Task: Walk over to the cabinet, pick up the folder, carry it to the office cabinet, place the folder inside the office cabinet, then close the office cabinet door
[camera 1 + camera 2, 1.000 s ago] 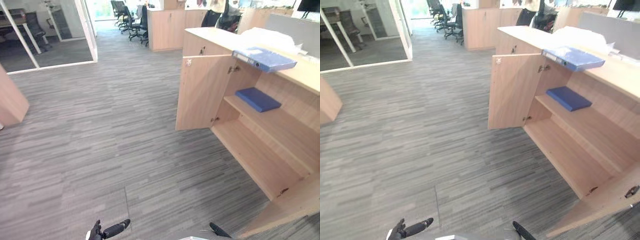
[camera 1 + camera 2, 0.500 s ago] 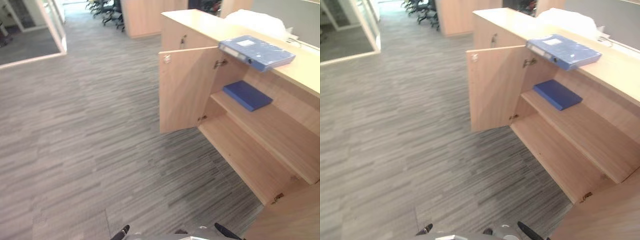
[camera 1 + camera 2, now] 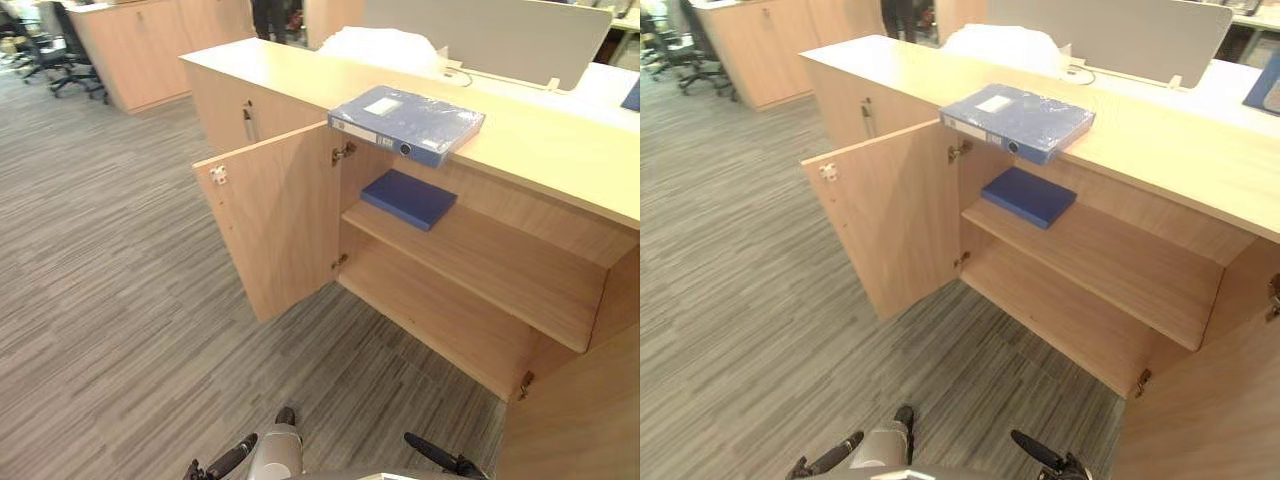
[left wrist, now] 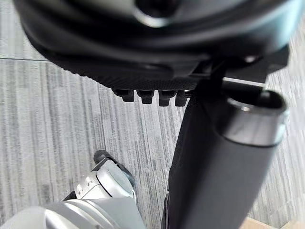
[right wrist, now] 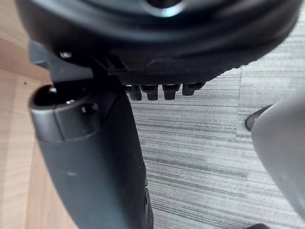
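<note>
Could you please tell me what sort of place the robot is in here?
Most likely an open-plan office: a low wooden cabinet with its door open and a blue folder on top, wheeled office chairs further off, a desk screen behind the cabinet, and grey carpet.

floor: grey striped carpet is laid throughout | far left: black wheeled office chairs are seen beside a light wooden low cupboard | rear: pale grey flat partition screen is seen
</note>
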### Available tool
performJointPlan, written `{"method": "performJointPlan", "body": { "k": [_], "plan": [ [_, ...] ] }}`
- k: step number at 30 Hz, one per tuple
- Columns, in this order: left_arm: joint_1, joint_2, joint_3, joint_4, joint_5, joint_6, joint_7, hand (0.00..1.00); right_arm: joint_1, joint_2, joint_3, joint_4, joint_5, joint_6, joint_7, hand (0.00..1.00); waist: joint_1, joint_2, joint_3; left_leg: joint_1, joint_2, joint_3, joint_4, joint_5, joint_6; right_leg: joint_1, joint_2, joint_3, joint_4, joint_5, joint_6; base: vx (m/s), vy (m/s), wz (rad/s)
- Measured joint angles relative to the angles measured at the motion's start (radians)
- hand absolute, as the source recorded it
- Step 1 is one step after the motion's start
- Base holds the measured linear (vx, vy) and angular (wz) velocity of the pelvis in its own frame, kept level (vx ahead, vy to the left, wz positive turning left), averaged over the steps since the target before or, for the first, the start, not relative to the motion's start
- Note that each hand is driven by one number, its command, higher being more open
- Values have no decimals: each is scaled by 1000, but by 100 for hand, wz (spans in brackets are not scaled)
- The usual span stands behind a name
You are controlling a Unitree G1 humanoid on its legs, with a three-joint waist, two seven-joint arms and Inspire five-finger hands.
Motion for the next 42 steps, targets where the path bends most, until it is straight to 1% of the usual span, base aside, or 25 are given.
{"method": "performJointPlan", "body": {
  "k": [1,3,4,5,6,7,8,9,11,13,15,17,19,21,23,24,26,27,29,32,33,34,35,38,42],
  "plan": [
    [-1,2,3,-5,10,0,3,100,1,9,-4,-3,0,0,8,100,0,-4,-4,1,2,34,52,-47,22,-14,-20,32,24,20,33,423,379,-100],
    [3,1,6,-11,14,2,12,100,7,19,-23,-11,-13,3,14,100,4,-10,-20,23,0,99,136,-115,60,-40,-65,90,105,25,40,329,352,-127],
    [5,1,4,-10,30,6,18,100,6,22,-24,-21,-19,4,21,100,8,-13,-27,62,-8,146,145,-135,76,-109,-94,135,253,26,38,286,355,-157],
    [5,3,2,-11,50,6,19,100,5,24,-24,-32,-20,6,25,100,12,-13,-27,88,-18,174,136,-141,84,-163,-111,157,357,36,25,276,423,-157],
    [7,15,-24,-9,93,5,19,100,2,24,-30,-55,-20,5,27,100,12,-18,-28,146,-42,230,107,-156,108,-271,-139,177,567,101,-34,230,388,-128],
    [10,25,-59,-7,144,4,15,100,8,15,-40,-57,-23,2,26,100,3,-6,-21,210,-58,285,74,-169,130,-350,-184,156,723,193,-85,216,355,-112],
    [9,26,-75,-6,169,4,12,100,8,4,-42,-57,-26,5,24,100,0,2,-18,241,-60,312,63,-174,137,-379,-207,134,772,210,-102,135,251,-91],
    [4,26,-103,2,194,1,2,100,7,-12,-50,-56,-39,11,23,100,-6,28,-21,283,-60,349,29,-177,142,-433,-253,56,814,212,-110,123,218,-78],
    [-5,30,-146,5,201,-2,-4,100,-7,-13,-78,-56,-58,4,15,100,-28,47,-30,338,-49,377,-50,-186,145,-502,-267,-69,799,203,-103,117,135,-56],
    [-16,47,-182,12,202,-11,-19,100,-18,-8,-73,-45,-57,-4,14,100,-44,45,-25,383,-16,396,-88,-192,134,-510,-211,-209,675,145,-34,118,-45,-43],
    [-15,49,-183,13,198,-15,-22,100,-16,-8,-62,-40,-57,-4,11,100,-43,38,-22,413,-8,417,-115,-191,116,-482,-179,-285,522,121,-17,126,-124,-38],
    [-20,41,-184,43,197,-15,-21,100,-4,-27,-32,-30,-55,-1,8,100,-46,49,-32,428,1,410,-147,-176,82,-381,-122,-334,298,63,-31,179,-173,-26],
    [-18,25,-182,48,196,-12,-20,100,2,-41,-23,-29,-56,-2,7,100,-49,74,-36,429,18,370,-174,-148,67,-362,-78,-339,236,84,-41,168,-173,-13],
    [-10,25,-182,47,196,-13,-17,100,4,-45,0,-25,-56,-2,7,100,-46,74,-36,440,40,357,-175,-143,60,-336,-51,-341,210,84,-43,135,-179,-7],
    [-5,29,-174,44,187,-14,-19,100,4,-42,12,-14,-56,-2,8,100,-45,66,-33,423,66,341,-104,-145,57,-300,-28,-349,171,85,-49,94,-157,4],
    [-1,30,-163,36,186,-13,-21,100,4,-40,15,-11,-56,-2,7,100,-45,61,-32,375,88,311,14,-150,53,-273,-16,-353,141,87,-53,92,-154,1],
    [9,20,-140,16,184,-12,-26,100,4,-47,36,-9,-55,0,8,100,-39,66,-30,262,133,252,269,-136,74,-247,10,-347,124,82,-62,96,-81,-13],
    [25,15,-130,11,174,-12,-28,100,5,-53,54,-9,-55,2,8,100,-32,72,-31,190,162,214,429,-95,87,-223,29,-333,114,74,-70,129,45,-32],
    [42,10,-106,-9,121,-15,-45,100,7,-53,66,-6,-56,3,7,100,-22,63,-31,129,182,188,569,-116,77,-188,37,-311,104,63,-71,145,88,-35],
    [51,11,-105,-23,45,-22,-70,100,4,-44,80,-3,-59,17,10,100,-12,44,-30,100,177,198,474,-179,52,-139,15,-275,67,72,-51,177,169,-40],
    [49,14,-100,-19,18,-18,-78,100,4,-41,79,-3,-59,21,10,100,-12,36,-30,102,156,190,338,-183,46,-131,-6,-260,55,75,-32,196,249,-36],
    [48,12,-100,-19,-13,-18,-83,100,4,-41,78,-1,-58,24,10,100,-11,37,-35,116,135,183,194,-158,43,-131,-20,-252,52,76,-11,253,336,-36],
    [52,3,-98,-1,-72,-18,-89,100,4,-53,71,4,-59,22,16,100,-10,58,-51,144,107,141,22,-81,3,-133,-25,-244,36,76,25,223,290,-18],
    [38,43,-87,34,-170,-13,-101,100,5,-15,58,22,-59,27,39,100,-11,-7,-69,180,5,158,-50,-64,33,-99,-112,-239,-36,120,47,239,245,5],
    [36,51,-100,72,-219,-13,-126,100,-1,-7,60,18,-59,19,65,100,-8,-8,-84,265,-27,185,-165,-28,56,-76,-139,-224,-56,171,52,84,103,-9]
  ]
}}
